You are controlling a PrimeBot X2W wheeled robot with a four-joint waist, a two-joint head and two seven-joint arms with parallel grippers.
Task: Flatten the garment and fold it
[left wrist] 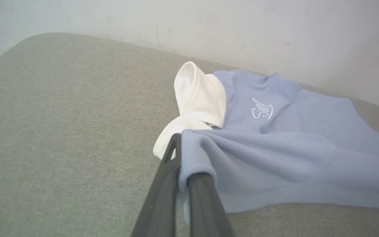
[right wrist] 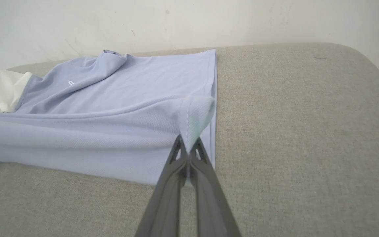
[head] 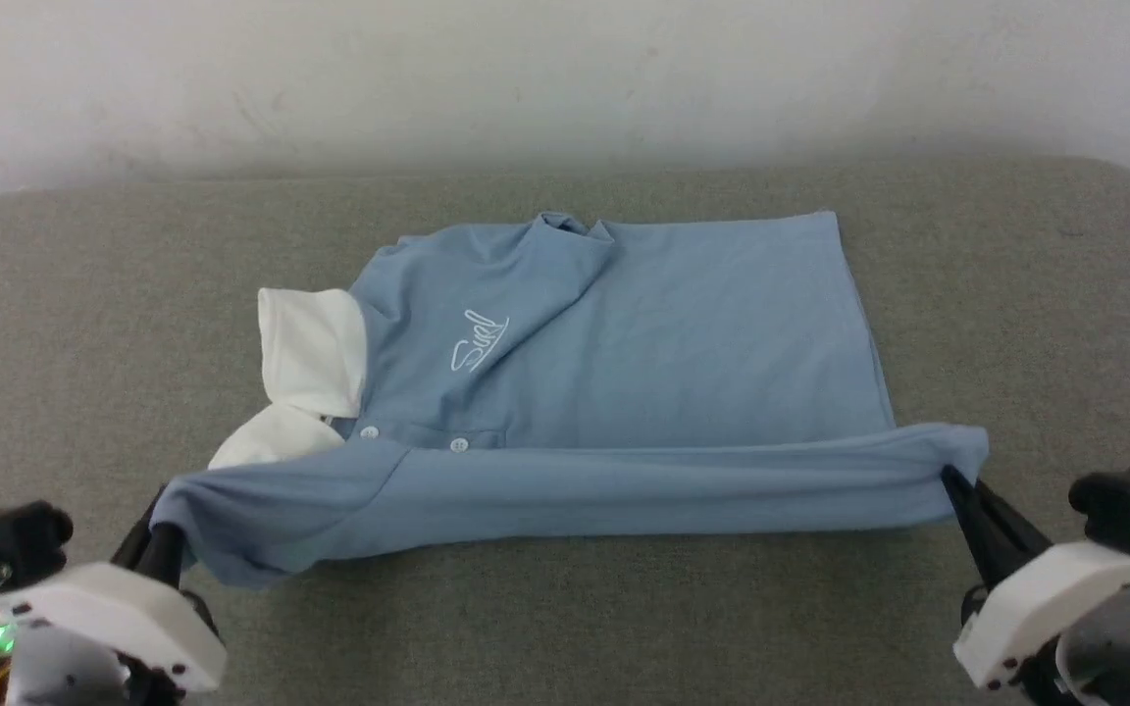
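Light blue polo shirt (head: 624, 333) lies across the middle of the head view on your grey fabric-covered bench (head: 565, 628), with its white collar (head: 310, 353) toward the left of the frame and the white cursive chest logo (head: 479, 341) facing up. Its near edge is stretched into a straight band along the lower part of the frame. Your left tool (head: 168, 534), at lower left, is clamped on the band's left end with fabric draped over one finger, and your right tool (head: 952, 482), at lower right, is pinched tight on the hem corner.

Light blue garment (head: 624, 353), white collar, near edge lifted
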